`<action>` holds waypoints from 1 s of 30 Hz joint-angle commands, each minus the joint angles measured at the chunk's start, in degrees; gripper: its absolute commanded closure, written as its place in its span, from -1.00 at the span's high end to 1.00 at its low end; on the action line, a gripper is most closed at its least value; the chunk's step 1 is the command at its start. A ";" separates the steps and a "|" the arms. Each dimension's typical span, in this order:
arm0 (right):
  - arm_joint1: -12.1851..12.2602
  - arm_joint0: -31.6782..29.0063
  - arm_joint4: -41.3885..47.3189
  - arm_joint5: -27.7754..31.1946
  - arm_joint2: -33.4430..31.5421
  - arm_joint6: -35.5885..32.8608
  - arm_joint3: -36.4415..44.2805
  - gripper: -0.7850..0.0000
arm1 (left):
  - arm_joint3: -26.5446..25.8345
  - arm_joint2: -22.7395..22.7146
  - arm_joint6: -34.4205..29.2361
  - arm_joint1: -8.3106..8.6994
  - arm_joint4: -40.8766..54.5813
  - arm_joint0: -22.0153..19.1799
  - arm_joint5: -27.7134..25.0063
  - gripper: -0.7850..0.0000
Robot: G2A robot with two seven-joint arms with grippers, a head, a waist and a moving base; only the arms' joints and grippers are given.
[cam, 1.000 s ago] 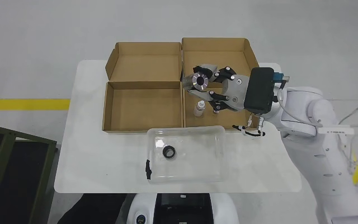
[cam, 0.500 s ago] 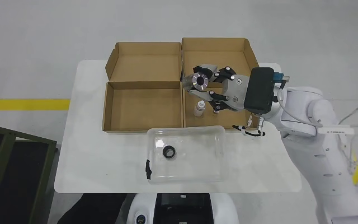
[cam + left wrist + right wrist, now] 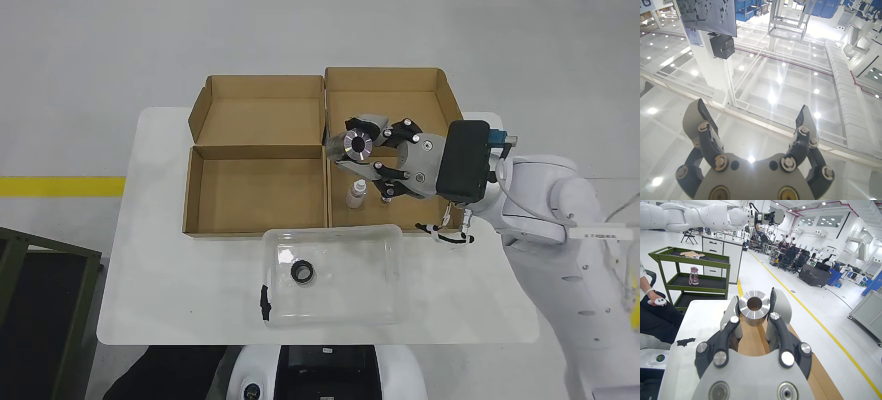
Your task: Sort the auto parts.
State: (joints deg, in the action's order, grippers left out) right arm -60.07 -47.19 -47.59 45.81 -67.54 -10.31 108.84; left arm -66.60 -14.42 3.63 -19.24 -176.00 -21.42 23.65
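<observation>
Gripping a short metal cylinder (image 3: 754, 309), the right gripper (image 3: 357, 145) has one finger pressed on each side of the part's round wall. The bored end face of the part is turned up toward the top camera. Finger contact on both sides is plain in the right wrist view.

- Under the right gripper: the right cardboard box (image 3: 345, 215), open, lid flap folded back. The held part sits over the box's far portion, close to the wall next to the neighbouring box. It is high above the box floor.
- Just on the robot side of the fingers: a small white bottle-shaped part (image 3: 356, 193), upright on the floor of that same box, apart from the gripper.
- Beside the gripper, across the wall: the left cardboard box (image 3: 255, 195), also open.
- Farther toward the robot from the gripper, outside both boxes: a clear plastic tray (image 3: 335, 233) on the white table (image 3: 160, 250), with one black ring (image 3: 303, 271) lying in it.

Left gripper (image 3: 752, 111): fingers spread wide, nothing between them, aimed up at the ceiling.
</observation>
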 commanded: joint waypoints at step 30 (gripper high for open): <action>-4.53 12.14 6.10 -0.45 17.53 -7.55 -17.28 -1.00 | 0.00 0.00 0.00 0.00 0.00 0.00 0.00 1.00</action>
State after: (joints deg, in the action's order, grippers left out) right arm -64.37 -35.36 -41.56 45.83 -50.66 -17.51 92.31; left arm -66.60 -14.42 3.63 -19.24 -176.00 -21.42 23.65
